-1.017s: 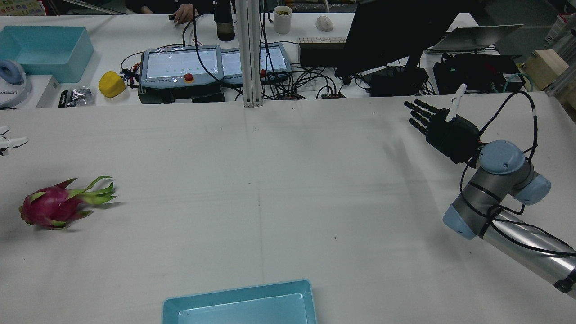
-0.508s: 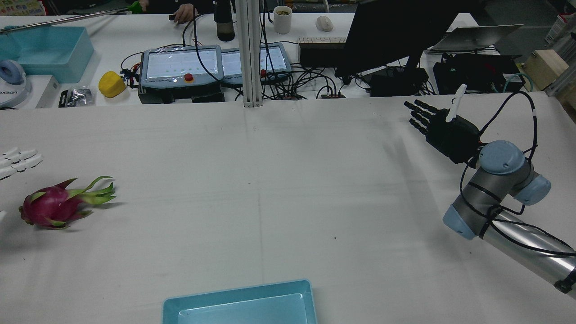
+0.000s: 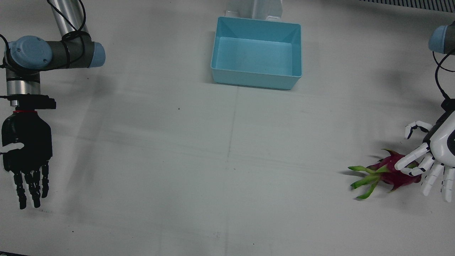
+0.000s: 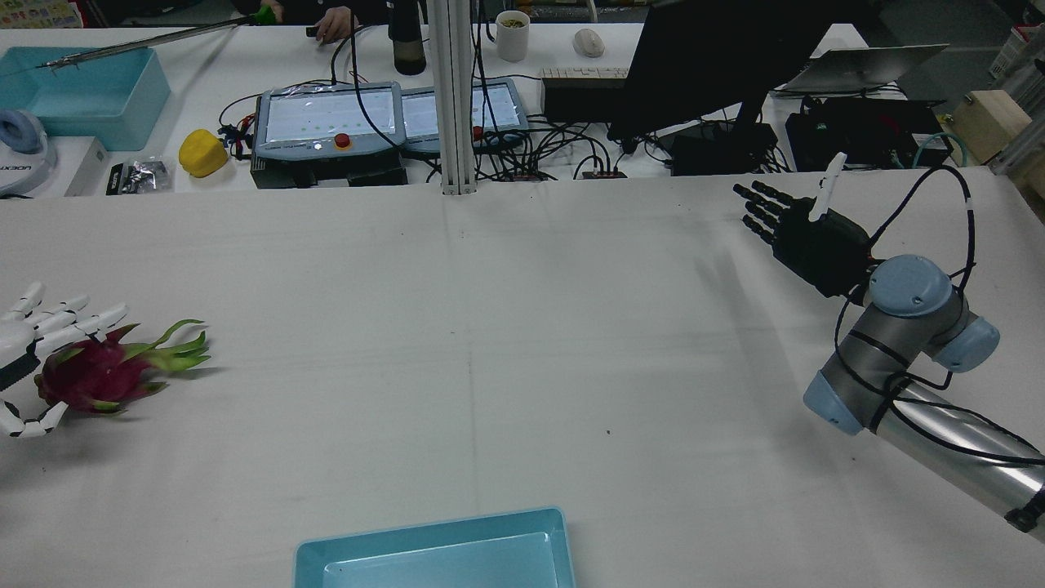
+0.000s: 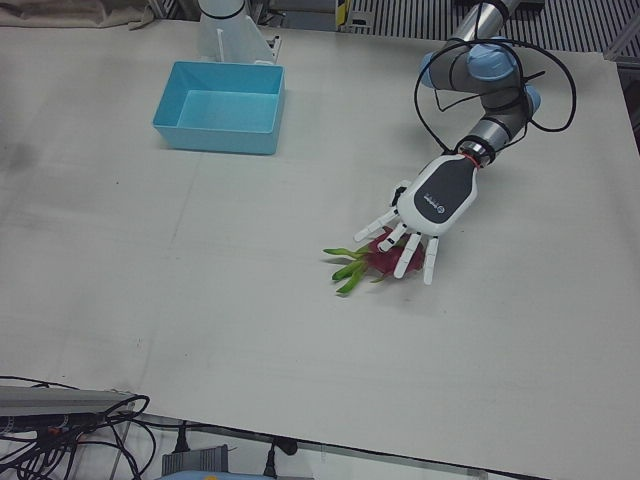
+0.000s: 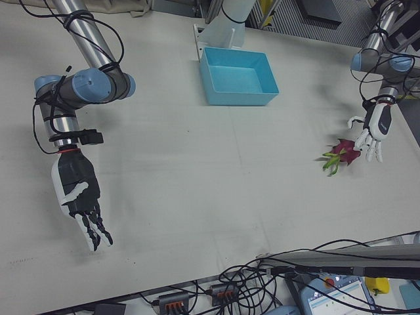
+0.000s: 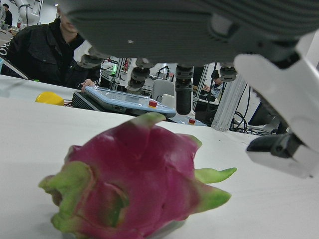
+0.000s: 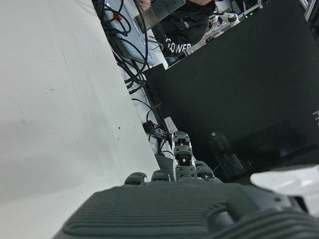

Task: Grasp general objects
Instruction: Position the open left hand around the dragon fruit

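Now my white left hand (image 5: 430, 205) has swept in over the dragon fruit (image 5: 378, 258) lying near the table's left edge, fingers spread and not yet closed, so I judge the grasp is next, while my black right hand (image 3: 26, 149) hangs open, well apart.

Dragon fruit (image 3: 398, 175) partly under left robot hand (image 3: 435, 156)

Magenta dragon fruit (image 3: 391, 172), green-tipped scales, lying sideways on white table (image 3: 227, 160)
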Tool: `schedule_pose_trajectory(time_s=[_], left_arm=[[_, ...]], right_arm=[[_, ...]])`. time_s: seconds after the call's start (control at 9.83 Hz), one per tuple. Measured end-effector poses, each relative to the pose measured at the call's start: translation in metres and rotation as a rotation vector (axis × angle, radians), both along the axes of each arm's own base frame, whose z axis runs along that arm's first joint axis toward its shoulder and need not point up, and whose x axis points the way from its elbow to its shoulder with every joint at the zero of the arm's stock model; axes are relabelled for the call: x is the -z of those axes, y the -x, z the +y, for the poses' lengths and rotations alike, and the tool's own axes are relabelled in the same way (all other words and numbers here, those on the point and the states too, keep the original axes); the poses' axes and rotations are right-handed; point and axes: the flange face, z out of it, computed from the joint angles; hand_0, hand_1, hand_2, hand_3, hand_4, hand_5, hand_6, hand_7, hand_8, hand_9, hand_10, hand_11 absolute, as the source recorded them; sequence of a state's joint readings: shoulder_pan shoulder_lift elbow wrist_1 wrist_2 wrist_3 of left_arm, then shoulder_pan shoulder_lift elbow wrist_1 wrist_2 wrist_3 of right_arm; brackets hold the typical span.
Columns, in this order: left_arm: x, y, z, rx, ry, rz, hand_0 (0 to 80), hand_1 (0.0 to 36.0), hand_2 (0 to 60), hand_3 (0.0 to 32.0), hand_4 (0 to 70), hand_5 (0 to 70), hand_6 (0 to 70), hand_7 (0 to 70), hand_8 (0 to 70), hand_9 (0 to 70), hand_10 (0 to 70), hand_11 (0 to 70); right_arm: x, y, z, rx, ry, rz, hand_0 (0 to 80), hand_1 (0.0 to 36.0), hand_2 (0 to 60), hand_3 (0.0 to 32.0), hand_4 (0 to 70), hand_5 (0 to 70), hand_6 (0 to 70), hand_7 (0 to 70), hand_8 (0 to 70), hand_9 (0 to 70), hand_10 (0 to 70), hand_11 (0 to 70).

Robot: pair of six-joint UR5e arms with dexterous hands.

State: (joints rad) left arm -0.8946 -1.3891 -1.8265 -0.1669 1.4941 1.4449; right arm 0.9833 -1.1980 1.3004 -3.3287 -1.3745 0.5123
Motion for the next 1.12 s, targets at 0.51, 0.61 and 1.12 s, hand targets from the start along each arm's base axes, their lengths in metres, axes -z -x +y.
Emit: schedule_pose_trajectory(time_s=[0.51, 0.61, 1.12], left_arm=[[0.016, -0.067, -0.001, -0.017, -0.016, 0.009, 24.8, 23.9, 60.0, 32.0, 0.0, 0.0, 0.0, 0.0, 0.0, 0.0, 0.0, 0.0], [0.019, -0.076, -0.008, -0.018, -0.016, 0.009, 32.9, 27.8, 60.0, 32.0, 0.0, 0.0, 0.0, 0.0, 0.0, 0.0, 0.0, 0.0], [0.026, -0.098, -0.03, -0.006, -0.029, -0.041, 13.7, 22.2, 60.0, 32.0, 0.0, 0.0, 0.0, 0.0, 0.0, 0.0, 0.0, 0.0]], right_arm=[[0.0, 0.0, 0.0, 0.0, 0.0, 0.0, 0.0, 0.0, 0.0, 0.0, 0.0, 0.0, 0.0, 0.0, 0.0, 0.0, 0.0, 0.0], [0.0, 0.0, 0.0, 0.0, 0.0, 0.0, 0.0, 0.0, 0.0, 0.0, 0.0, 0.0, 0.0, 0.0, 0.0, 0.0, 0.0, 0.0], [0.0, 0.0, 0.0, 0.0, 0.0, 0.0, 0.0, 0.0, 0.0, 0.0, 0.0, 0.0, 0.0, 0.0, 0.0, 0.0, 0.0, 0.0]])
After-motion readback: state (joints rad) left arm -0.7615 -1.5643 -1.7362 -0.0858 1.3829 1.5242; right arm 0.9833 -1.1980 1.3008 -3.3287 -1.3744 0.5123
